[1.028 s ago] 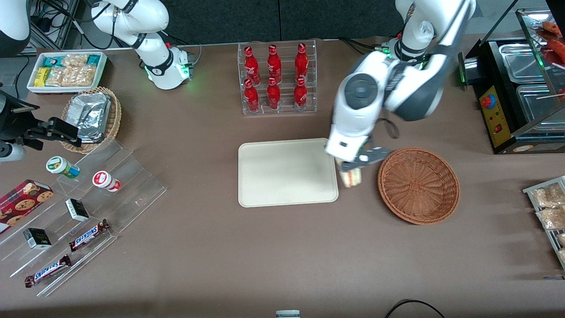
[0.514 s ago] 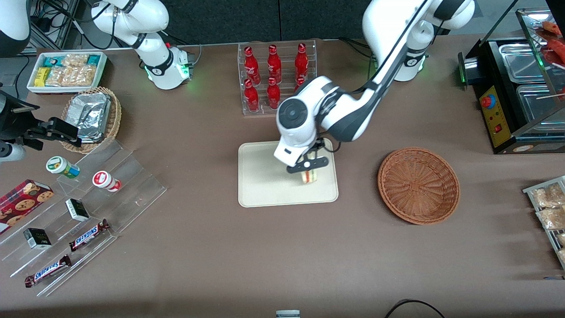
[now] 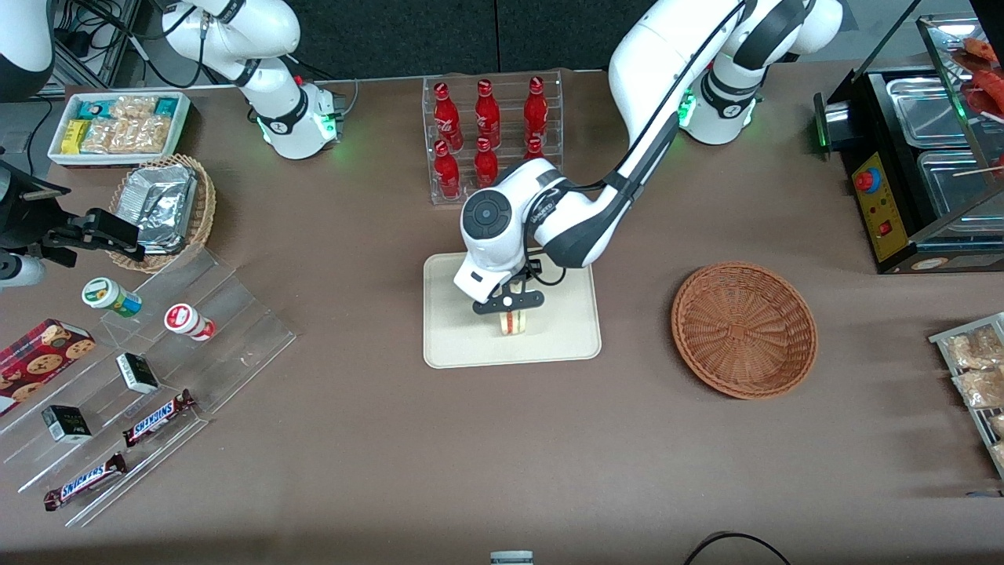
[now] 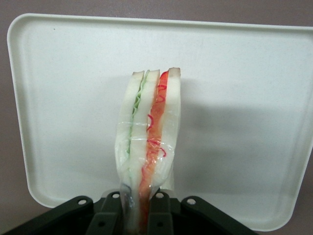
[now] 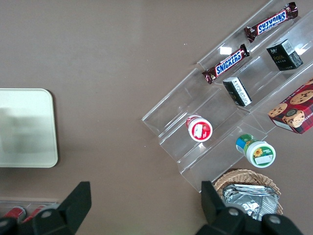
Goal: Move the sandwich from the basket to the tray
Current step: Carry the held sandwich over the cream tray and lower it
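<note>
My left gripper (image 3: pixel 510 308) is shut on the sandwich (image 3: pixel 512 322), a pale wedge wrapped in clear film with red and green filling, and holds it over the middle of the cream tray (image 3: pixel 455 345). In the left wrist view the sandwich (image 4: pixel 149 137) stands upright between the black fingers (image 4: pixel 111 215) above the tray (image 4: pixel 244 98). I cannot tell whether it touches the tray. The reddish-brown basket (image 3: pixel 743 329) lies on the table toward the working arm's end and holds nothing.
A clear rack of red bottles (image 3: pixel 490 137) stands just farther from the front camera than the tray. Clear tiered shelves with snacks (image 3: pixel 141 377), a tan basket of foil packets (image 3: pixel 165 208) and a white bin (image 3: pixel 118 125) lie toward the parked arm's end. A black appliance (image 3: pixel 918 165) stands past the basket.
My gripper has carried the sandwich from beside the basket, across the tray's edge, to over the middle of the tray. The basket has not moved.
</note>
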Robot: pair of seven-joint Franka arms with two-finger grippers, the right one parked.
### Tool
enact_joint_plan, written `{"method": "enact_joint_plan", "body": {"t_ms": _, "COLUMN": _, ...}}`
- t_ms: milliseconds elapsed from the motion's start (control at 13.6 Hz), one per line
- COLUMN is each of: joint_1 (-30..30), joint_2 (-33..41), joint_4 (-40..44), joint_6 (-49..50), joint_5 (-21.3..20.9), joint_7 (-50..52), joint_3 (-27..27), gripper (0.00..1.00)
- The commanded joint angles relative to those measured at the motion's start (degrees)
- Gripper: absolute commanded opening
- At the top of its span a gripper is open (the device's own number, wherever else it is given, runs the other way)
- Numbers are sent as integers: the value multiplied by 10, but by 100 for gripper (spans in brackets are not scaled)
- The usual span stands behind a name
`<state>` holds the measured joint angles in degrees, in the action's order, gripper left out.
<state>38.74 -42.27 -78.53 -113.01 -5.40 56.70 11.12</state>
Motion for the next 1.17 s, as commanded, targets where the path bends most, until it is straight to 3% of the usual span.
{"method": "enact_joint_plan", "body": {"t_ms": 0, "joint_1": 7, "joint_2": -16, "joint_4": 17, "joint_6": 2, "joint_5": -8, "joint_7": -4, "joint_3": -8, "gripper": 10}}
{"method": "enact_joint_plan", "body": {"t_ms": 587, "joint_1": 25, "joint_2": -45, "joint_4": 19, "joint_6": -27, "joint_5": -23, "joint_7": -2, "joint_3": -8, "gripper": 14}}
{"method": "enact_joint_plan", "body": {"t_ms": 661, "joint_1": 26, "joint_2": -45, "joint_4": 18, "joint_6": -27, "joint_5": -23, "joint_7": -2, "joint_3": -8, "gripper": 30}}
{"method": "enact_joint_plan", "body": {"t_ms": 734, "joint_1": 26, "joint_2": -48, "joint_4": 17, "joint_6": -27, "joint_5": -24, "joint_7": -4, "joint_3": -9, "gripper": 78}}
{"method": "enact_joint_plan", "body": {"t_ms": 807, "joint_1": 27, "joint_2": -49, "joint_4": 17, "joint_6": -27, "joint_5": -31, "joint_7": -3, "joint_3": -9, "gripper": 100}}
{"method": "enact_joint_plan", "body": {"t_ms": 1101, "joint_1": 20, "joint_2": -4, "joint_4": 22, "joint_6": -6, "joint_5": -32, "joint_7": 8, "joint_3": -13, "gripper": 100}}
